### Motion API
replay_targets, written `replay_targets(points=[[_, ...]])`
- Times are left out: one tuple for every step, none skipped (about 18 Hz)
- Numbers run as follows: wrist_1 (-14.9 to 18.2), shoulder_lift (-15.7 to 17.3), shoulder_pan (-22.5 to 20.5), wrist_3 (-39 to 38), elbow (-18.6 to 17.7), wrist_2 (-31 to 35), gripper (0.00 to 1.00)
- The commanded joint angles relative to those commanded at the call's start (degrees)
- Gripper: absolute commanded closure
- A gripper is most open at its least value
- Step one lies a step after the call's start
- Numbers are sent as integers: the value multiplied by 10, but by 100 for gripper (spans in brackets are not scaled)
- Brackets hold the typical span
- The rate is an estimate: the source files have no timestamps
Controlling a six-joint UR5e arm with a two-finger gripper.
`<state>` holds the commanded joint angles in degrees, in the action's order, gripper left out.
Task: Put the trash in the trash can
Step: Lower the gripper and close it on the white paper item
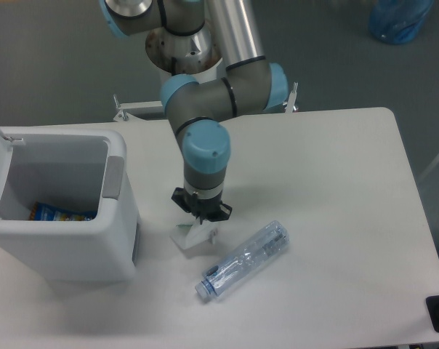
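With gripper (200,220) low over carton (192,238) beside bin (67,251), grip state not discernible: confirm firm pinch on carton, lift straight, avoid nudging nearby bottle (244,259).

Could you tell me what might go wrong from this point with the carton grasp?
The gripper sits low over the carton, fingers hidden, so the hold may be shallow and the piece could slip out on the lift. The bottle lies close by; a swing could nudge it. The carry must clear the trash can wall.
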<state>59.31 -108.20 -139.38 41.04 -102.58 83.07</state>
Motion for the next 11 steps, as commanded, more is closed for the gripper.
replay_targets(points=[[18, 4, -6, 2, 11, -13, 100], [34, 4, -15, 3, 23, -24, 100], [52, 11, -25, 4, 37, -34, 100], [69, 15, -31, 4, 52, -48, 100], [84, 16, -33, 4, 68, -62, 100], [100, 16, -38, 3, 86, -76, 100], [118, 17, -42, 3, 103, -91, 100], [133, 19, -49, 1, 119, -111, 100], [148, 29, -57, -2, 134, -138, 100], [161, 36, -62, -3, 148, -169, 100], [171, 43, -65, -9, 163, -201, 100]])
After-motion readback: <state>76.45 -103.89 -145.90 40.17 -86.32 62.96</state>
